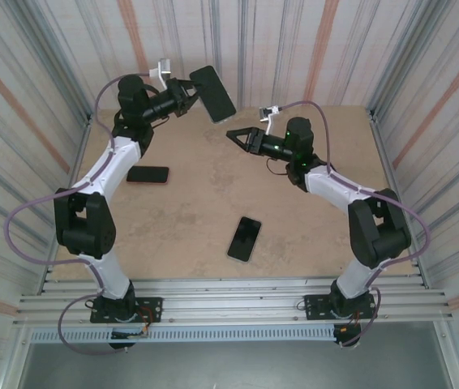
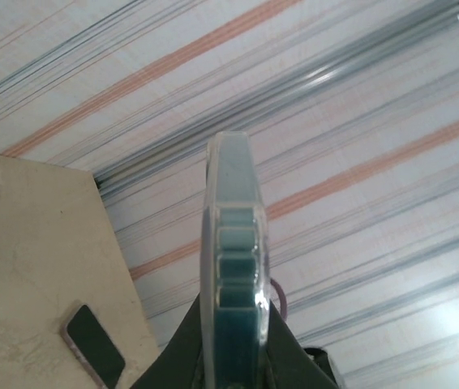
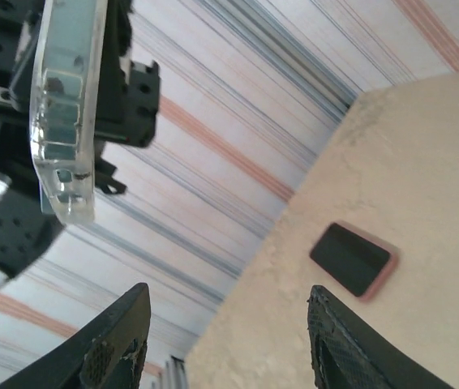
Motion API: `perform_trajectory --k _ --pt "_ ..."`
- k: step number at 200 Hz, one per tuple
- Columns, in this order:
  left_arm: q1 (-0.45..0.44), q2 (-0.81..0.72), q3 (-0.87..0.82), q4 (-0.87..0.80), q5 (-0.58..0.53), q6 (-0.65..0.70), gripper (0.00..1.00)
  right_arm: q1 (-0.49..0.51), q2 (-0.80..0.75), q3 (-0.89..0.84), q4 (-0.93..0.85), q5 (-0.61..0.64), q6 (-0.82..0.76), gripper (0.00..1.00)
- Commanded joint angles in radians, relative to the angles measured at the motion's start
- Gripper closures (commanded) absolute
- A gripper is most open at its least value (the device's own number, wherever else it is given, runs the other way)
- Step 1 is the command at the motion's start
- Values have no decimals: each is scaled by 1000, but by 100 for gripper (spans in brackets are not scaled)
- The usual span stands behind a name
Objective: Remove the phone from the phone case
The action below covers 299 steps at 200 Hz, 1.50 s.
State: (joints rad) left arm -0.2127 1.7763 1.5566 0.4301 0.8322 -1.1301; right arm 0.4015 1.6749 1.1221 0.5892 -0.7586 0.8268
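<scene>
My left claw [image 1: 186,92] clamps the phone case [image 2: 233,203] edge-up above the counter [image 1: 197,198], so my right claw [image 1: 233,136], jaws apart near it, can free the phone [image 1: 213,93].

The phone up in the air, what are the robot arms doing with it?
The left hand is shut on a phone in its clear case, holding it up above the back of the table. The right hand is open just beside it, not touching it. The phone is not out of the case yet. Another phone and a third phone lie on the table.
</scene>
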Motion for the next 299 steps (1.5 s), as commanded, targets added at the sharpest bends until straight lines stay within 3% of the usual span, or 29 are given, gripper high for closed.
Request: perform_trajectory --k 1,27,51,76,134,299 --pt "11 -68 29 89 110 174 100 -34 -76 32 -162 -105 -237 47" --pt "16 -93 -13 129 201 325 100 -41 -102 121 -393 -179 -511 46" --pt "15 -139 -64 111 243 493 100 -30 -105 245 -722 -175 -827 46" --pt "15 -161 -61 66 320 594 100 -30 -86 320 -876 -180 -984 46" --pt "-9 -175 -21 -68 418 738 100 6 -44 402 -947 -232 -1100 54" --pt "-33 -179 -26 16 435 614 100 52 -18 441 -1012 -271 -1183 85"
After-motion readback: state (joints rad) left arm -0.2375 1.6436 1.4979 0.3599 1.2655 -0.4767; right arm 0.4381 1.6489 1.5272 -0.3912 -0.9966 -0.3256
